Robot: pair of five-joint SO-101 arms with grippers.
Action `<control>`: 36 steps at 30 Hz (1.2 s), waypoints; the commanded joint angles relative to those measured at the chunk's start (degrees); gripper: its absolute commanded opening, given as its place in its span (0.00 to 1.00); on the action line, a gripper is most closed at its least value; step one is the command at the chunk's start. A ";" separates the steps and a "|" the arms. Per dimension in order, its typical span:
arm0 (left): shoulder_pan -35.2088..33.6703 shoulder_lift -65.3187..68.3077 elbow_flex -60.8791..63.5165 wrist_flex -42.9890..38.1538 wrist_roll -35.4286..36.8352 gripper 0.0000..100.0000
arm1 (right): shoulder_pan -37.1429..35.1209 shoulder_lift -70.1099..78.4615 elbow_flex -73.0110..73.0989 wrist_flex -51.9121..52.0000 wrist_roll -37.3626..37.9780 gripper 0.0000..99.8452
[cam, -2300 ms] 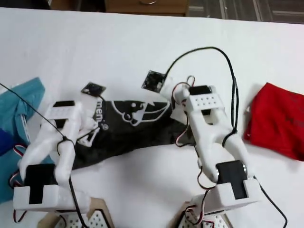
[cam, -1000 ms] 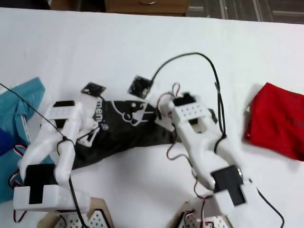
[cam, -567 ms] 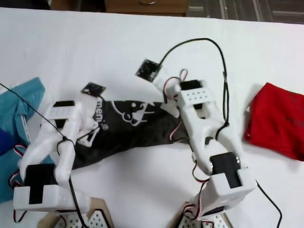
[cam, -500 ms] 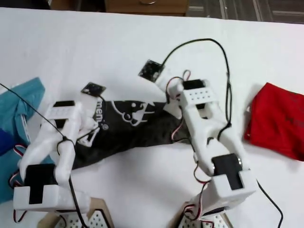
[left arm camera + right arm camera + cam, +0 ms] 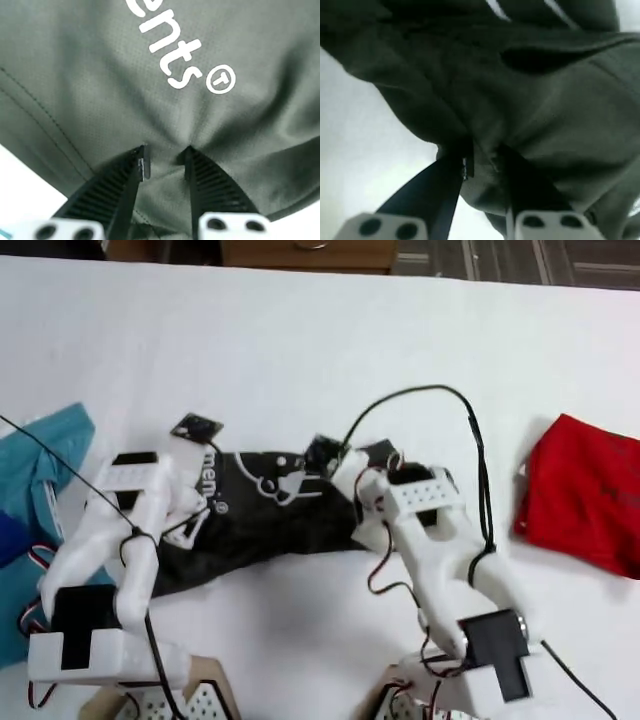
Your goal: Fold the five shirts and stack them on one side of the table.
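Observation:
A black shirt (image 5: 262, 525) with white print lies crumpled across the middle of the white table (image 5: 300, 340). My left gripper (image 5: 195, 510) is at the shirt's left end. In the left wrist view the gripper (image 5: 165, 159) is shut on a pinched fold of the black shirt (image 5: 160, 75) just below the white lettering. My right gripper (image 5: 345, 480) is low at the shirt's right end. The right wrist view shows that gripper (image 5: 484, 159) shut on a bunched edge of the black shirt (image 5: 545, 115), with bare table beside it.
A red shirt (image 5: 585, 490) lies folded at the right edge of the table. A teal shirt (image 5: 45, 475) over something blue lies at the left edge. The arm bases stand at the near edge, and a black cable (image 5: 440, 400) loops above the right arm.
The right arm swung around above the shirt's right end, went up toward the far side, then came down and closed on the cloth. The left arm has kept still.

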 commanded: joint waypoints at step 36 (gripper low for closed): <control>-1.49 -8.53 1.54 10.29 -6.95 0.14 | 1.10 -7.52 6.15 -9.63 2.20 0.10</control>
